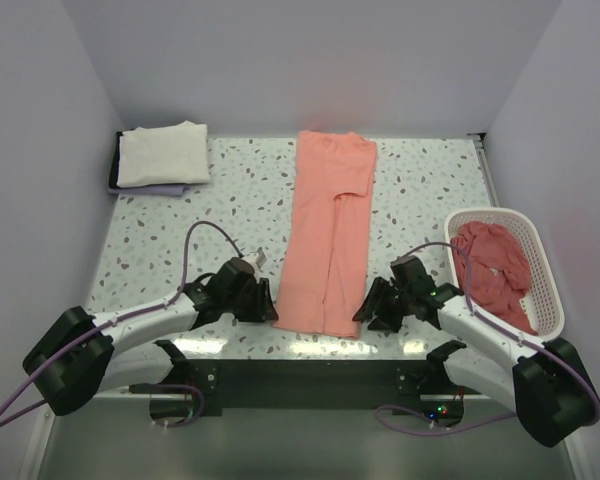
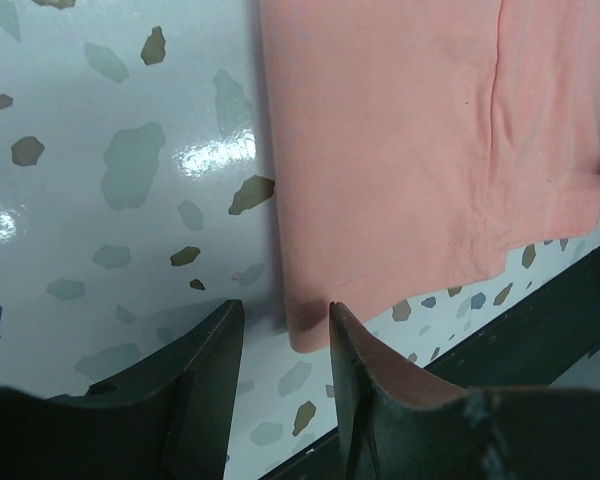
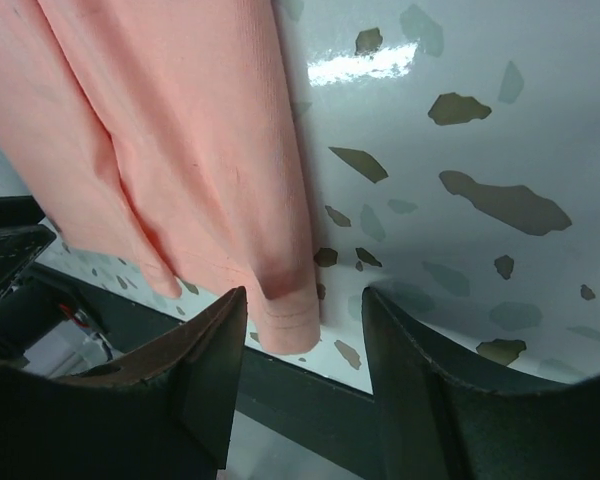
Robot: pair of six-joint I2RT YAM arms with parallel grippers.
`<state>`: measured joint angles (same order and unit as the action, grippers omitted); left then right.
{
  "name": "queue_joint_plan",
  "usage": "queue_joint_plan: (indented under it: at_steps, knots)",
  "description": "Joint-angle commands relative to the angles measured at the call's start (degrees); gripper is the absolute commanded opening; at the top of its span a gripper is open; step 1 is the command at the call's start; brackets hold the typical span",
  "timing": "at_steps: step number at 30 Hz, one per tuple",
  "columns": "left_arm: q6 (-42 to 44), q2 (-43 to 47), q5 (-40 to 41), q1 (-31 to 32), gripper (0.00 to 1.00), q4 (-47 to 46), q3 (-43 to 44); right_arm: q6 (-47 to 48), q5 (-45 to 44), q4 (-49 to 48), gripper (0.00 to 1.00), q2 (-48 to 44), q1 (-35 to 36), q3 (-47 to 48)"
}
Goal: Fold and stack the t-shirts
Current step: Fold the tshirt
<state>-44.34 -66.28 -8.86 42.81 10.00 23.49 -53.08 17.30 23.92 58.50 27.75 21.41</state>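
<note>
A salmon-pink t-shirt (image 1: 328, 230) lies folded into a long strip down the table's middle. My left gripper (image 1: 268, 310) is open at its near left corner; in the left wrist view (image 2: 285, 315) that corner (image 2: 310, 325) lies between the fingers. My right gripper (image 1: 368, 312) is open at the near right corner; in the right wrist view (image 3: 305, 300) the hem corner (image 3: 285, 325) lies between the fingers. A folded cream-white t-shirt (image 1: 162, 155) sits at the far left. Darker pink-red t-shirts (image 1: 492, 268) lie crumpled in the basket.
A white lattice basket (image 1: 540, 270) stands at the right edge. Under the cream shirt lie a pale lavender layer and a dark one (image 1: 115, 178). The table's dark near edge (image 2: 540, 320) runs just past the shirt's hem. Grey walls enclose the table.
</note>
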Motion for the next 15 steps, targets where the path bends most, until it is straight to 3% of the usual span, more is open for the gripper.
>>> queue_joint_plan:
  at_steps: [1,15]
  knots:
    - [0.74,-0.43,-1.42,-0.27,0.44,-2.0,-1.16,-1.41,1.86,-0.72,0.54,0.65,0.29,-1.98]
    - [-1.37,-2.1,-3.62,-0.18,0.38,-6.31,-4.24,-2.38,3.79,-0.72,0.44,0.3,0.55,-7.78]
